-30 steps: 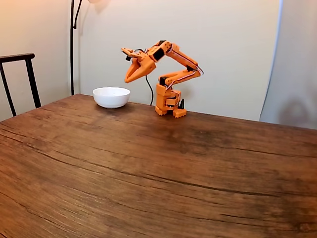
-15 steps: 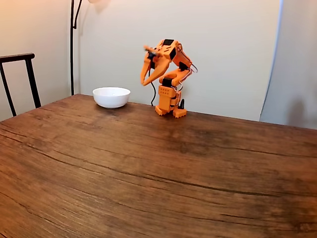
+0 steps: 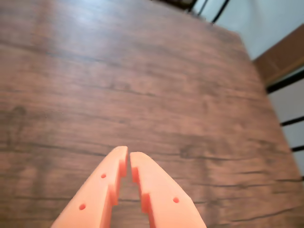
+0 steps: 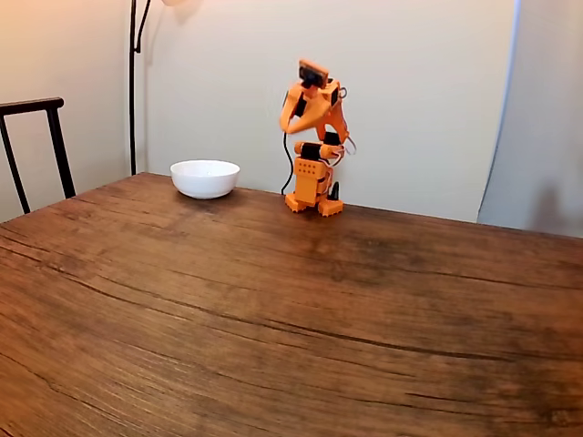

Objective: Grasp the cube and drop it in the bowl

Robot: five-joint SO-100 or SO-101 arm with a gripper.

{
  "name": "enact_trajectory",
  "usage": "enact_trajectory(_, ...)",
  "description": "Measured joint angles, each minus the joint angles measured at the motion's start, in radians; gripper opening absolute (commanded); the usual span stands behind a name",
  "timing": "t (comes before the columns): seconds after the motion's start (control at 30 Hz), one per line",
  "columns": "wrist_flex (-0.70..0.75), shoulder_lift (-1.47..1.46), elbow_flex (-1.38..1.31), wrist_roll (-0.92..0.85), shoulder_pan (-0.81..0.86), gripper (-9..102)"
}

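In the wrist view, the orange gripper (image 3: 128, 153) enters from the bottom edge, its two fingers nearly pressed together with only a thin slit between them and nothing pinched. Ahead of the tips lies bare brown wooden table (image 3: 142, 80), grained and slightly blurred. Beyond the far corner, dark chair legs (image 3: 204, 7) and pale wall show. The cube is not visible here.

In the fixed view, the orange arm (image 4: 312, 137) stands folded upright over its base at the far edge of the table (image 4: 273, 309). The white bowl (image 4: 205, 177) sits on the table to the left of the arm, near it but apart. I cannot tell whether the cube lies inside the bowl.

Judging from this, a grasp would call for finding the cube first, then spreading the fingers before descending.

A dark chair (image 4: 36, 146) and lamp pole (image 4: 133, 82) stand at left against a cream wall.
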Motion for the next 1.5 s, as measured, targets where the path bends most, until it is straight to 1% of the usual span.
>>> enact_trajectory(0.23, -0.034, 0.003, 0.118, 0.0, -0.057, -1)
enact_trajectory(0.4, -0.084, -0.002, 0.233, 0.0, -0.055, -1)
enact_trajectory(0.83, -0.089, 0.003, 0.495, -0.002, -0.063, -1)
enact_trajectory(1.33, -0.087, 0.003, 0.543, -0.005, -0.063, -1)
enact_trajectory(1.43, -0.087, 0.003, 0.543, -0.005, -0.094, -1)
enact_trajectory(1.5, -0.063, 0.003, 0.543, -0.005, -0.117, -1)
